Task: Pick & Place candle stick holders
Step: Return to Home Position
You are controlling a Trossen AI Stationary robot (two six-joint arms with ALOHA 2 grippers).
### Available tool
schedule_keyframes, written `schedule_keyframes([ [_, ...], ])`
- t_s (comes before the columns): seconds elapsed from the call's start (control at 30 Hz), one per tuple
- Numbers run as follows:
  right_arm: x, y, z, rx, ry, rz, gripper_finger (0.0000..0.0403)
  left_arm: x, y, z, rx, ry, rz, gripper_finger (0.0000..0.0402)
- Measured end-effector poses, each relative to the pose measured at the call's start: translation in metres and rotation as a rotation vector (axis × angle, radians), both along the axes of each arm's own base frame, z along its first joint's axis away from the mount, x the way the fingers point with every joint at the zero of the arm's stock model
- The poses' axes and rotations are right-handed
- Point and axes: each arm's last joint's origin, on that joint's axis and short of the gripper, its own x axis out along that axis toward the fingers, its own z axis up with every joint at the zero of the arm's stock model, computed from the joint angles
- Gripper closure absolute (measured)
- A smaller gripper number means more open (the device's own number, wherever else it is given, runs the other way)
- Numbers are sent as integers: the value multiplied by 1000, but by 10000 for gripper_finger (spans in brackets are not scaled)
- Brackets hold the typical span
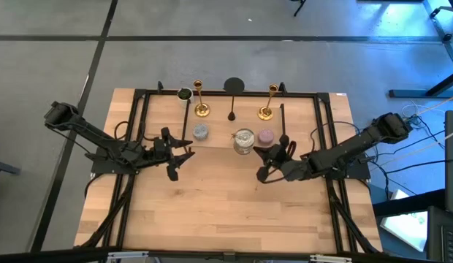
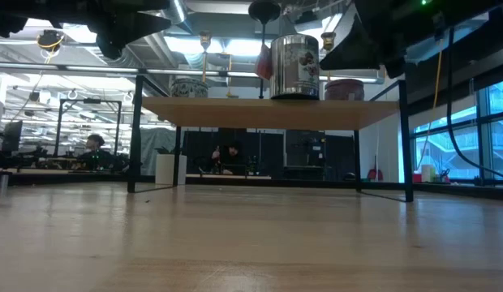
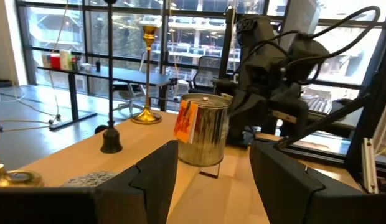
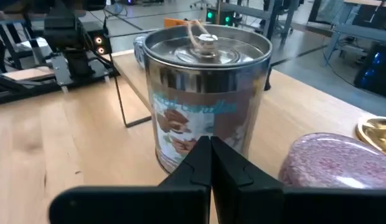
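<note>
Left candle stick holder (image 1: 200, 98) and right candle stick holder (image 1: 269, 102): polished gold-toned metal, glossy. Silver tin (image 4: 205, 106): bright smooth metal, reflective lid, printed label on its wall. Pink candle (image 4: 330, 165): glossy, smooth, mottled. Table (image 1: 226, 212): pale wood, smooth, visible grain.

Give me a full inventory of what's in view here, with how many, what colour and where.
candle stick holders: two, gold, back of shelf, left and right
black candle holder: one that I can tell, black, between the gold pair
small white cup: one, white, back left, beside the left gold one
silver tin: one, silver, near row, middle
blue-grey candle: one, left of the tin
pink candle: one, right of the tin
shelf: one, light wood, black frame, raised over the table
people: two, in the room beyond, second
left gripper: open, near the blue-grey candle
right gripper: shut, facing the tin
</note>
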Motion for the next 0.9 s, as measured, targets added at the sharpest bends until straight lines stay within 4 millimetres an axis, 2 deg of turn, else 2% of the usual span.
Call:
schedule_keyframes([
  [0.9, 6, -19, -2, 27, 31, -11, 403, 4, 3, -1, -1, -10, 9, 206],
])
